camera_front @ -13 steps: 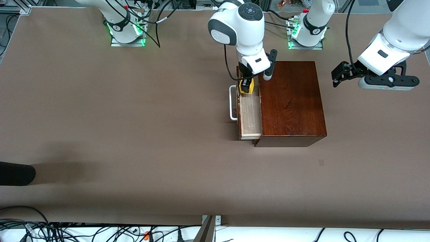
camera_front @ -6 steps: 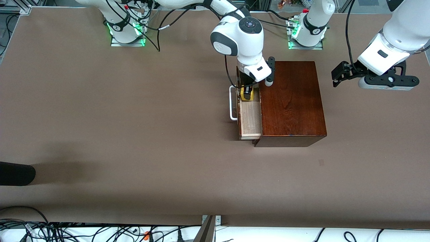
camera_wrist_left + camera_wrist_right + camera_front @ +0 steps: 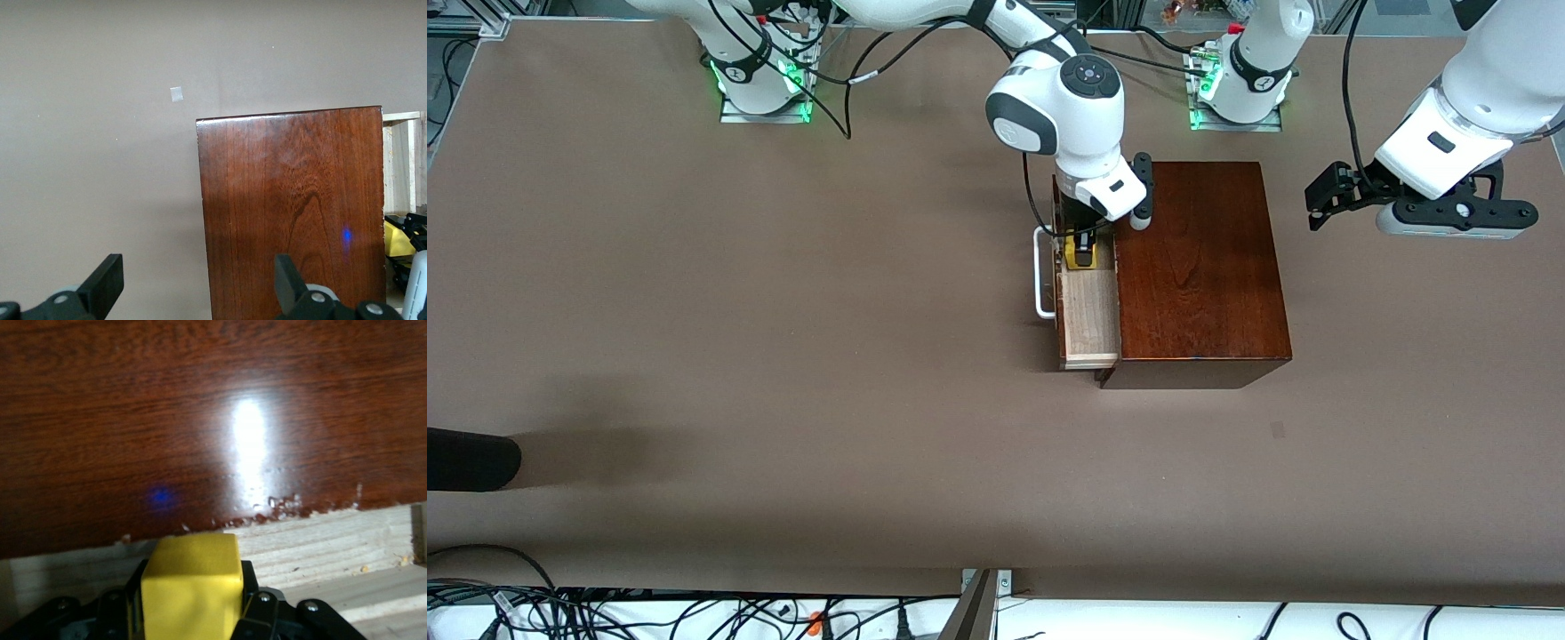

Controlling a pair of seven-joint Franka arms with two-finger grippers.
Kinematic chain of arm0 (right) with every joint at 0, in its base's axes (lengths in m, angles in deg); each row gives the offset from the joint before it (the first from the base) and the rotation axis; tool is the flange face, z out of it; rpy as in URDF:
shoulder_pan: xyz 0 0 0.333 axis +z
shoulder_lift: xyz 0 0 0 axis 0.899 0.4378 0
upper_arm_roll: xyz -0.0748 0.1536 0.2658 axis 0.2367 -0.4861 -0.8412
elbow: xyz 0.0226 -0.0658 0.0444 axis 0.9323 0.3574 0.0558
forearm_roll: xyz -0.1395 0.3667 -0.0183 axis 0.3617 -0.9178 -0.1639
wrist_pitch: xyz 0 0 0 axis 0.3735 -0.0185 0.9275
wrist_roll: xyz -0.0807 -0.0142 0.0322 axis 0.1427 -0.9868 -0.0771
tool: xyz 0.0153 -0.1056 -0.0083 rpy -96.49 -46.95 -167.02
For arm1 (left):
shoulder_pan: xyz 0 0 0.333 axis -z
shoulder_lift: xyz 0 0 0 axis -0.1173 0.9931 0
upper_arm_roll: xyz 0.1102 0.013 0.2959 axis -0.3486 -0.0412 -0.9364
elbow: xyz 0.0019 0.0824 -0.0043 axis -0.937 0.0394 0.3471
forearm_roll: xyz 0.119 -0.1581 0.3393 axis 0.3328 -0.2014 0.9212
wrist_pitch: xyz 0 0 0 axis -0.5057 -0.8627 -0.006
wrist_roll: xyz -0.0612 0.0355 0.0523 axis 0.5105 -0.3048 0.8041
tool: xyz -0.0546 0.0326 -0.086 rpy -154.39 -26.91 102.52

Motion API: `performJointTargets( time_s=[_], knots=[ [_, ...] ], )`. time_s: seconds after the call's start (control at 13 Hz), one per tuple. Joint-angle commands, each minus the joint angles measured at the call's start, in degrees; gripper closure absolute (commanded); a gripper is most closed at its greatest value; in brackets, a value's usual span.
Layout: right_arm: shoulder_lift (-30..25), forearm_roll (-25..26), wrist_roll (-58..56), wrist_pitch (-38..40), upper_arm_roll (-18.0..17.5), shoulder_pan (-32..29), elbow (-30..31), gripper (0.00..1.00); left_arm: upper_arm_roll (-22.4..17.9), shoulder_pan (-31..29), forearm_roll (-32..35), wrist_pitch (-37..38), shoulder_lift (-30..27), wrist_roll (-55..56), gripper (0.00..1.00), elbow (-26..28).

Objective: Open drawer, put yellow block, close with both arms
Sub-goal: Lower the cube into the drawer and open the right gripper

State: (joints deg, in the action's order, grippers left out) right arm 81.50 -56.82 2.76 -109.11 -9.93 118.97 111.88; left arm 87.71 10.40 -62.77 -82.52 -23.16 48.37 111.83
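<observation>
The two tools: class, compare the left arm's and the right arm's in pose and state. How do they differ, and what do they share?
The right tool is shut on the yellow block; the left tool is open and holds nothing. The right tool is low in the open drawer; the left tool waits above the table, beside the wooden box. Both are black, two-fingered, on white arms.

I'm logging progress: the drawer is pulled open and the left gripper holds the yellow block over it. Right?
Not quite: the right gripper, not the left, is shut on the yellow block over the open drawer, as the front view shows. The left gripper waits, open, beside the box.
</observation>
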Motion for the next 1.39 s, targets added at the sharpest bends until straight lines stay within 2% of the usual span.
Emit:
performJointTargets(
  time_s=[0.0, 0.15, 0.23, 0.31, 0.39, 0.77, 1.0, 1.31],
  knots=[
    [1.76, 1.05, -1.14, 0.69, 0.40, -0.26, -1.69, 0.74, 0.13, -0.33, -0.40, 0.65, -0.73, -1.23, 0.00, -0.28],
    [2.20, 1.14, -1.06, 0.25, 0.66, -0.26, -1.69, 0.74, 0.13, -0.24, -0.40, 0.74, -0.73, -1.15, 0.00, -0.28],
    [2.29, 1.14, -1.06, 0.16, 0.84, -0.26, -1.69, 0.59, 0.13, -0.24, -0.40, 0.74, -0.73, -1.23, 0.00, -0.19],
    [2.47, 1.14, -1.14, -0.28, 0.92, -0.26, -1.69, 0.41, 0.13, -0.24, -0.40, 1.00, -0.73, -1.23, 0.00, -0.28],
    [2.47, 1.14, -1.32, -0.28, 0.93, -0.26, -1.69, 0.00, 0.13, -0.24, -0.48, 1.00, -0.73, -1.15, 0.00, -0.28],
    [-0.15, 0.00, -0.53, 0.77, 0.66, -0.26, -2.13, 0.00, 0.13, -0.24, -0.40, 1.09, -0.73, -1.23, 0.00, -0.28],
    [-1.92, -3.51, -0.44, 5.59, 1.01, -0.44, -7.65, 0.00, 0.13, -0.33, -0.48, 1.09, -0.73, -1.23, 0.00, -0.28],
    [-8.59, -6.32, -0.44, 12.79, 1.19, -3.77, -8.37, 0.00, 0.13, -0.24, -0.48, 1.18, -0.64, -1.23, 0.00, -0.28]
  ],
)
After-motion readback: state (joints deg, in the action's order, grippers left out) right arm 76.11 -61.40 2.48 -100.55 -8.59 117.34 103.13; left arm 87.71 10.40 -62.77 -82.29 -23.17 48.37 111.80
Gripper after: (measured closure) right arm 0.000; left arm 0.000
